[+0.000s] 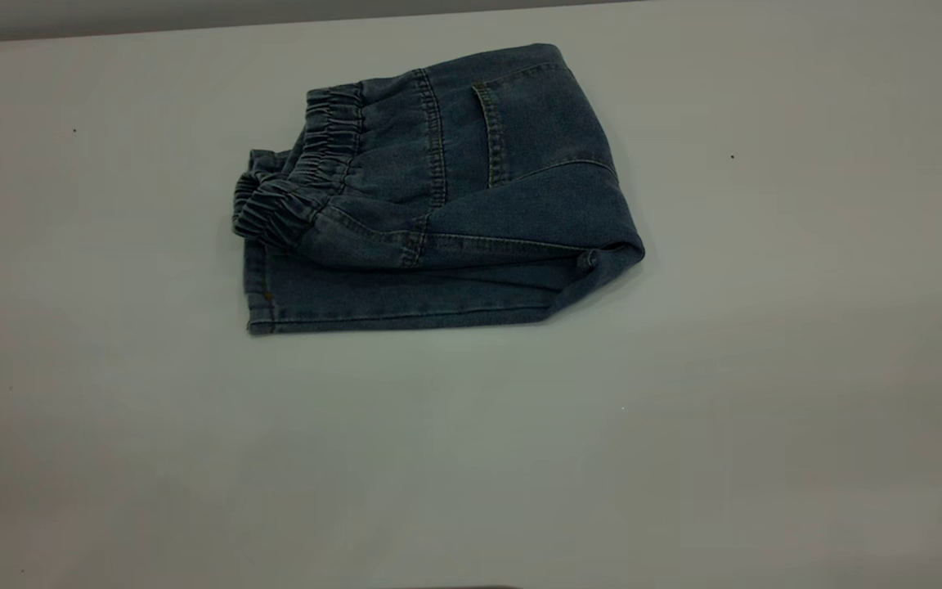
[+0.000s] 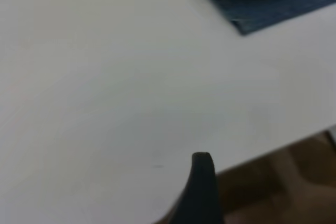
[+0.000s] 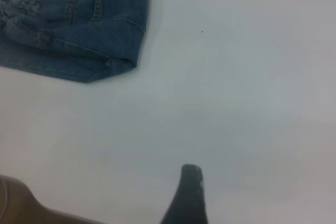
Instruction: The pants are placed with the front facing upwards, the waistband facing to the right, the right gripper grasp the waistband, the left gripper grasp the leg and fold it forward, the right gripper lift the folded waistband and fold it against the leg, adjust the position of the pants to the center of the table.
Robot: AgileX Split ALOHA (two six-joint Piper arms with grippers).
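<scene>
Soft, limp folded pants (image 1: 471,188), upper centre; best pinched at waistband (image 1: 295,184). Gripper states: both empty.

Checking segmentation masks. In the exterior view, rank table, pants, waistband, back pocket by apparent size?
1. table, fills nearly the whole view.
2. pants, a folded bundle.
3 and 4. waistband and back pocket: they look alike in area, so I leave them unranked.

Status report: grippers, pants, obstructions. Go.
Left gripper and right gripper both clear of the pants, holding nothing. Pants folded, waistband on top, lying on the table. Nothing in the way.
</scene>
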